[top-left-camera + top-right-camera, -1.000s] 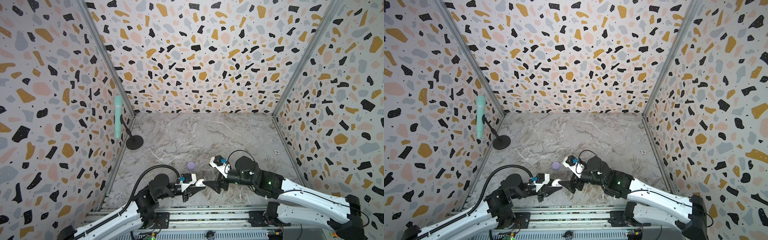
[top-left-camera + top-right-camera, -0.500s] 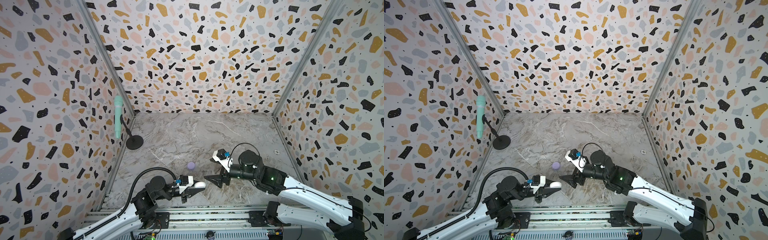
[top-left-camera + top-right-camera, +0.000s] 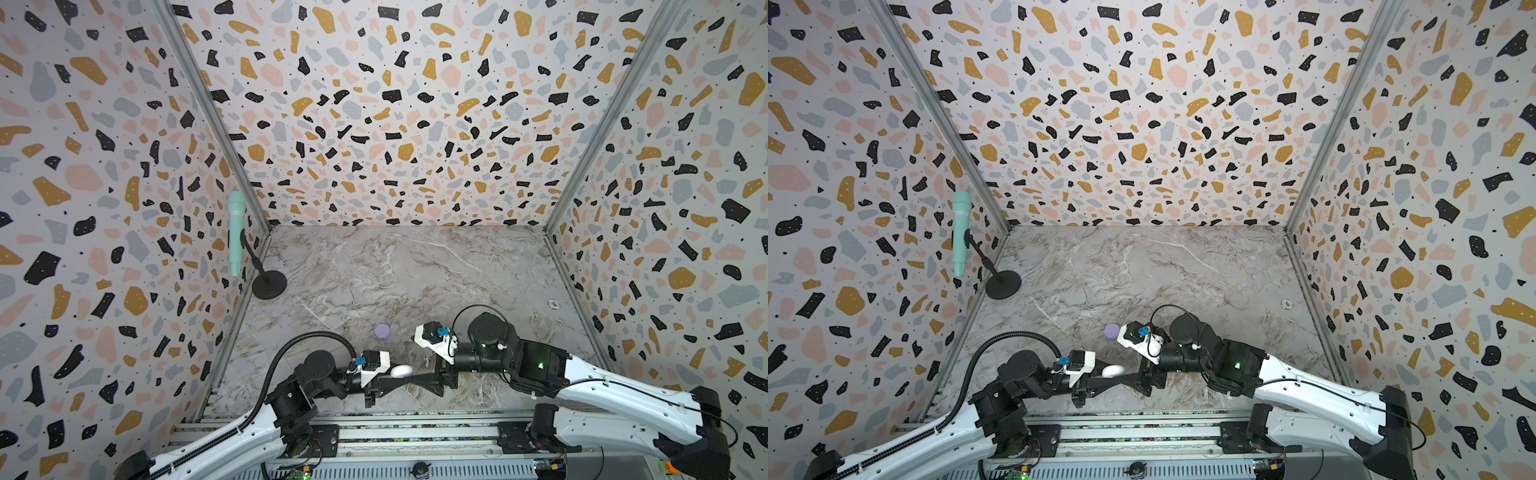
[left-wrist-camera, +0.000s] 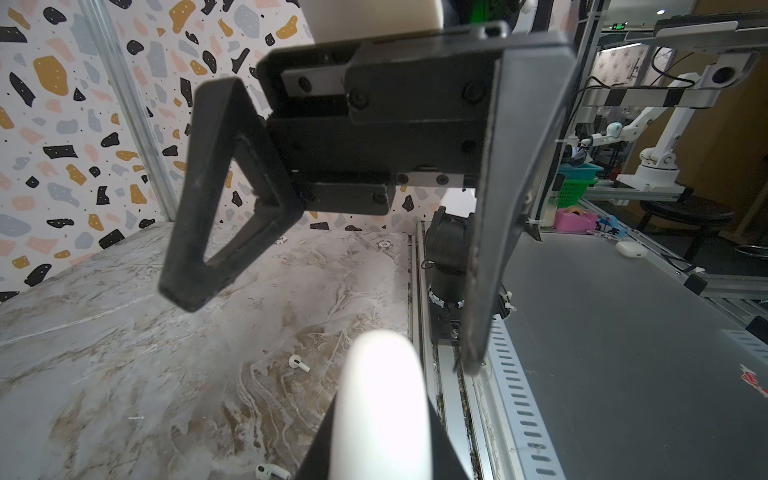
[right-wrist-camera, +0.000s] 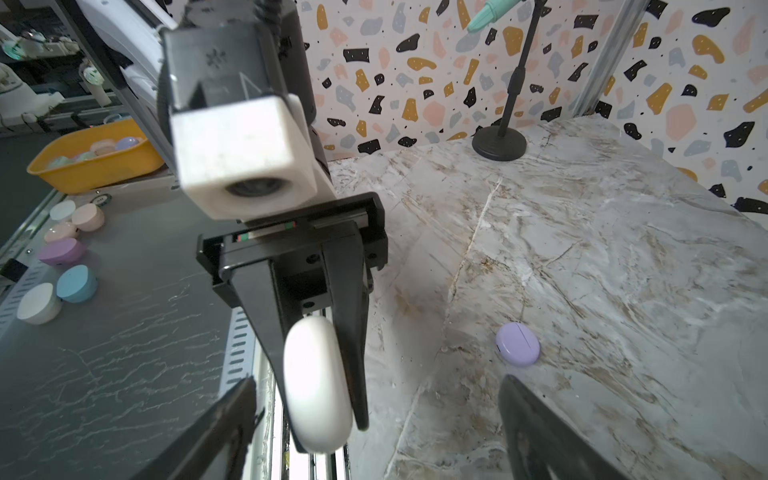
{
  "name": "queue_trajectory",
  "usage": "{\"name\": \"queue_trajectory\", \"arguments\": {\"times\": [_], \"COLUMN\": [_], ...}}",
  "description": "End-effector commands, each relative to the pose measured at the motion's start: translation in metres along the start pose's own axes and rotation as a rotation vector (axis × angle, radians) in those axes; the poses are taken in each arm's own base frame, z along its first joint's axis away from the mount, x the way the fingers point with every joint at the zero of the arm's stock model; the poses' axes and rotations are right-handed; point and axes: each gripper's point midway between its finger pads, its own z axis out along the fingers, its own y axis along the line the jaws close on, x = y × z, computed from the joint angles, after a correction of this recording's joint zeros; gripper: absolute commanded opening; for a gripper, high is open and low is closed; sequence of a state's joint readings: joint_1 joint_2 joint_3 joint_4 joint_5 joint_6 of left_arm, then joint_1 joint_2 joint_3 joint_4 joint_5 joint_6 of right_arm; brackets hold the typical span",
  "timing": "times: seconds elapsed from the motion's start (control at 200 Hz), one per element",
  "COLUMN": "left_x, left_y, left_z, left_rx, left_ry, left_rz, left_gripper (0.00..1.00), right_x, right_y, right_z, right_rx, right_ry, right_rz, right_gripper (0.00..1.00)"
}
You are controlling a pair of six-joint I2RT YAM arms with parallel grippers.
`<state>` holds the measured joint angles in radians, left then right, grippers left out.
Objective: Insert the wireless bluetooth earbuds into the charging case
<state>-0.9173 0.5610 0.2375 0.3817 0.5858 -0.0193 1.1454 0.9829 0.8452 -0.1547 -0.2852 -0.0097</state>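
The left end effector [image 5: 328, 428] is clenched on a white charging case [image 5: 316, 374]. The right end effector [image 4: 326, 330] faces it, released and spread wide. Beneath them, a white earbud [image 4: 298, 363] and another earbud [image 4: 270, 471] lie loose on the counter [image 5: 602, 257]. Beyond the end effectors sits a lavender case [image 5: 517, 344]. Farther off are a round marker [image 4: 384, 244], its print too small to read, and a microphone stand [image 5: 498, 143].

No writing, label or number is legible on anything in view
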Motion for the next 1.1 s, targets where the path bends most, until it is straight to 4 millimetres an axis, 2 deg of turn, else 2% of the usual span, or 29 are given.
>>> {"name": "queue_trajectory", "arguments": {"times": [0.0, 0.225, 0.355, 0.536, 0.741, 0.851, 0.931, 0.971, 1.091], "left_x": [-0.015, -0.012, -0.01, -0.007, -0.008, -0.007, -0.01, -0.012, -0.01], "left_y": [-0.006, -0.009, -0.013, -0.016, -0.014, -0.002, 0.012, 0.017, 0.029], "left_z": [-0.001, -0.001, 0.0, 0.001, 0.0, -0.001, -0.006, -0.009, -0.016], "left_rx": [0.028, 0.05, 0.07, 0.078, 0.058, -0.014, -0.11, -0.154, -0.249], "left_ry": [-0.056, -0.053, -0.045, -0.034, -0.039, -0.036, -0.051, -0.066, -0.091], "left_rz": [0.029, 0.026, 0.024, 0.03, 0.051, 0.086, 0.134, 0.157, 0.215], "left_gripper": [0.0, 0.0, 0.0, 0.0, 0.0, 0.0, 0.0, 0.0, 0.0], "right_x": [0.004, -0.001, -0.014, -0.023, -0.025, -0.031, -0.035, -0.031, 0.002], "right_y": [0.0, -0.017, -0.025, -0.045, -0.041, -0.04, -0.056, -0.07, -0.116], "right_z": [0.003, 0.003, -0.006, -0.022, -0.024, -0.029, -0.039, -0.042, -0.045], "right_rx": [0.003, 0.101, 0.149, 0.199, 0.143, 0.145, 0.228, 0.281, 0.406], "right_ry": [0.024, 0.007, -0.043, -0.095, -0.114, -0.137, -0.154, -0.136, -0.035], "right_rz": [-0.025, -0.019, -0.012, 0.043, 0.067, 0.081, 0.144, 0.202, 0.457], "right_gripper": [0.89, 0.89, 0.89, 0.89, 0.89, 0.91, 0.94, 0.99, 1.0]}}
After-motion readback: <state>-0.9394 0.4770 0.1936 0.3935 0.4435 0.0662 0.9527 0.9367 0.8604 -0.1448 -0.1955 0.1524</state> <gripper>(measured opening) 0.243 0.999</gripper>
